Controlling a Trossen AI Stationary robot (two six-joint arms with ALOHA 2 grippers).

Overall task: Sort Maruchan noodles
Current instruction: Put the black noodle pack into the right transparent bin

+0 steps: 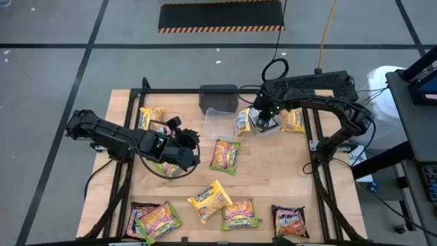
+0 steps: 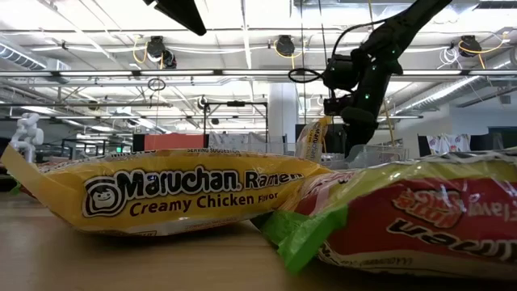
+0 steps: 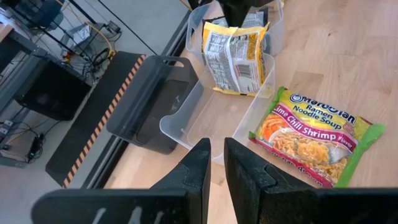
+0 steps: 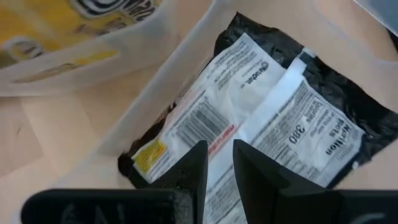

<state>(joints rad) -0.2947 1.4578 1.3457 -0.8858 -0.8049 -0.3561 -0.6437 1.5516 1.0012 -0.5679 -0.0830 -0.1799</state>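
**Meanwhile, ramen packets lie scattered as both arms hang over the table**

Left of centre, the left gripper (image 1: pixel 193 152) hovers high, its fingers (image 3: pixel 198 163) a narrow slit apart, holding nothing. Just right of it lies a lime chili shrimp packet (image 1: pixel 225 154). A yellow packet (image 3: pixel 235 55) stands on edge in the clear tub (image 1: pixel 216 123) at the far side. Farther right, the right gripper (image 1: pixel 263 121) hangs over a black packet (image 4: pixel 273 106) lying back-up in a tub, jaws narrowly parted, empty. Other packets (image 1: pixel 212 199) lie along the near edge.

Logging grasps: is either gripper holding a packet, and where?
Neither: left gripper and right gripper show empty gaps; right hovers over the dark packet.
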